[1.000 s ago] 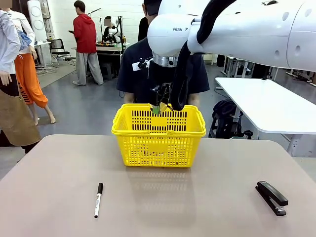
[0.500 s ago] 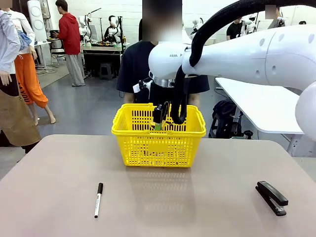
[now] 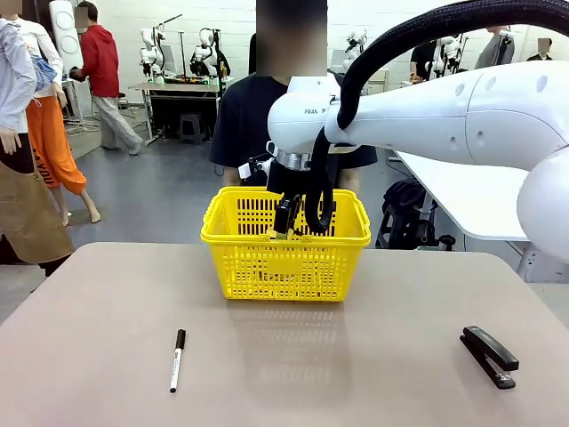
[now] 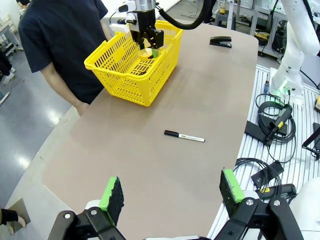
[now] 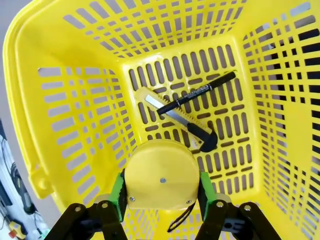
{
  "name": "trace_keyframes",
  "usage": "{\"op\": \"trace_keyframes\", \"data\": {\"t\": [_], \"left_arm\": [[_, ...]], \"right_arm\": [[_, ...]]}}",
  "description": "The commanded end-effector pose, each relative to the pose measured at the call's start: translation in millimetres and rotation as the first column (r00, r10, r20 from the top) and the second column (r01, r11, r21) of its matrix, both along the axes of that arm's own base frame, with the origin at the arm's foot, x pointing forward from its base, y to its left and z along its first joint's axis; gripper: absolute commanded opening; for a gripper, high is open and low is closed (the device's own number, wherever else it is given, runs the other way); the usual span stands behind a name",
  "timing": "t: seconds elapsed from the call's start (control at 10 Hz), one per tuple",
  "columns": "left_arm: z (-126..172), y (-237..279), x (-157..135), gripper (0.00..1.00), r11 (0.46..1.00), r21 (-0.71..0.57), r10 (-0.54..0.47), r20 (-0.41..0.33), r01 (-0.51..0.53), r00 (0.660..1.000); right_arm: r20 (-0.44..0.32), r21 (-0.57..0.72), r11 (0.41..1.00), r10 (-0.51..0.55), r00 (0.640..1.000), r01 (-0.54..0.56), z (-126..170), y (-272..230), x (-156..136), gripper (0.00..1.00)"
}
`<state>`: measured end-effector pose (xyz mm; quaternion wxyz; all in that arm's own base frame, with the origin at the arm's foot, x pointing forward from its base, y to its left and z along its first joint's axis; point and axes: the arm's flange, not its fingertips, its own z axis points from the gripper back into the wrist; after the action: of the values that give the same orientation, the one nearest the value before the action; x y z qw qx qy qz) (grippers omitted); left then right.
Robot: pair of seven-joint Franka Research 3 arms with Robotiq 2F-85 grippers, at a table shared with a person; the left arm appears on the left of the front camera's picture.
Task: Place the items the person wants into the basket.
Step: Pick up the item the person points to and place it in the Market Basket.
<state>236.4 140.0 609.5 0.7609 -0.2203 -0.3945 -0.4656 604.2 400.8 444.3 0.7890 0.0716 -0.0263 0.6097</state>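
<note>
Right wrist view: my right gripper [image 5: 161, 197] sits with its green pads [image 5: 118, 194] beside the yellow tape measure [image 5: 161, 181]; whether I grip it I cannot tell. Beneath, pen [image 5: 196, 94] crosses utility knife [image 5: 176, 120] on the basket [image 5: 80, 115] floor; pen print unreadable. Since earlier, I have dipped below the rim. My left gripper [image 4: 171, 192] gapes wide, empty. "FRANKA" shows partly on my arm.

Our right arm [image 3: 462, 116] is a glossy white rounded shell with small grey lettering near the wrist and a thick black ribbed cable [image 3: 391, 40] arching over it from about one o'clock. A black pincer [image 3: 283, 222] hangs from its silver wrist ring. Our left pincer [image 4: 172, 192] shows black linked fingers with silver screws and bright green pads [image 4: 112, 193]. The person [image 3: 262, 124] at twelve o'clock wears a plain dark navy short-sleeved T-shirt.
</note>
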Motion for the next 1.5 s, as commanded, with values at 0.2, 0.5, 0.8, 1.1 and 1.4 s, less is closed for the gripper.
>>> {"op": "trace_keyframes", "data": {"t": [0.2,0.5,0.8,1.1,1.4], "left_arm": [[0.3,1.4,-0.3,1.0,1.0,-0.009,-0.02,0.02,0.02,1.0],[0.3,1.4,-0.3,1.0,1.0,-0.009,-0.02,0.02,0.02,1.0],[0.3,1.4,-0.3,1.0,1.0,-0.009,-0.02,0.02,0.02,1.0],[0.3,1.4,-0.3,1.0,1.0,-0.009,-0.02,0.02,0.02,1.0],[0.3,1.4,-0.3,1.0,1.0,-0.009,-0.02,0.02,0.02,1.0]], "right_arm": [[-0.001,0.026,0.999,0.024,1.0,-0.024,7.8,1.8,7.2,1.0],[-0.001,0.026,0.999,0.023,1.0,-0.023,7.9,1.0,7.6,1.0],[0.018,0.027,1.0,0.003,1.0,-0.004,21.1,-4.6,5.2,1.0],[0.186,0.027,0.976,-0.219,0.958,0.218,114.5,-74.2,-41.9,1.0],[0.213,0.076,0.909,-0.417,0.883,0.411,161.0,-171.6,-128.2,1.0]]}}
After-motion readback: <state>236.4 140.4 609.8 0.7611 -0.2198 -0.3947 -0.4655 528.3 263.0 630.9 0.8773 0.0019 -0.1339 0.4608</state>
